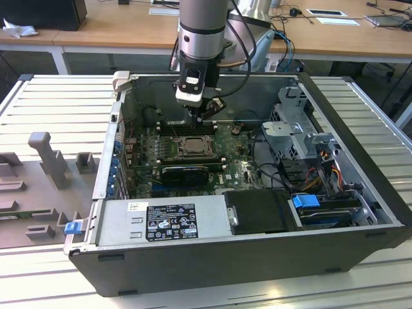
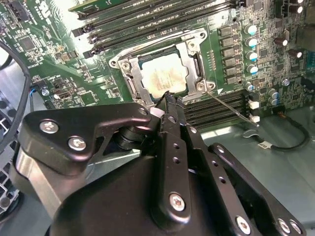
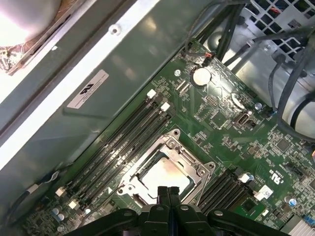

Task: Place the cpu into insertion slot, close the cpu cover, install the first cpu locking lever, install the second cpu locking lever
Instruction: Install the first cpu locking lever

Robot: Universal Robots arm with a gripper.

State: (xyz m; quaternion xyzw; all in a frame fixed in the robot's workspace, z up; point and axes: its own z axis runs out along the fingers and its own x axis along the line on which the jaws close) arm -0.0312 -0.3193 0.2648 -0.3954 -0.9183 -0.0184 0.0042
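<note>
Slatted metal table (image 1: 45, 103) carries the open PC case (image 1: 257, 254) w/ its green motherboard (image 3: 221, 118). Gripper (image 2: 170, 97), fingers pressed together, hangs just over one edge of the insertion slot (image 1: 191, 147). We see the cpu cover (image 2: 192, 56), thin silver frame, lying flat on it; the cpu (image 2: 162, 76), pale silver-grey square, sits in its window. One wire lever (image 2: 231, 105) juts out from a corner.

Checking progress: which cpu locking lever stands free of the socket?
The lever slanting out over the memory slots; the other lever lies along the edge of the cpu cover.
</note>
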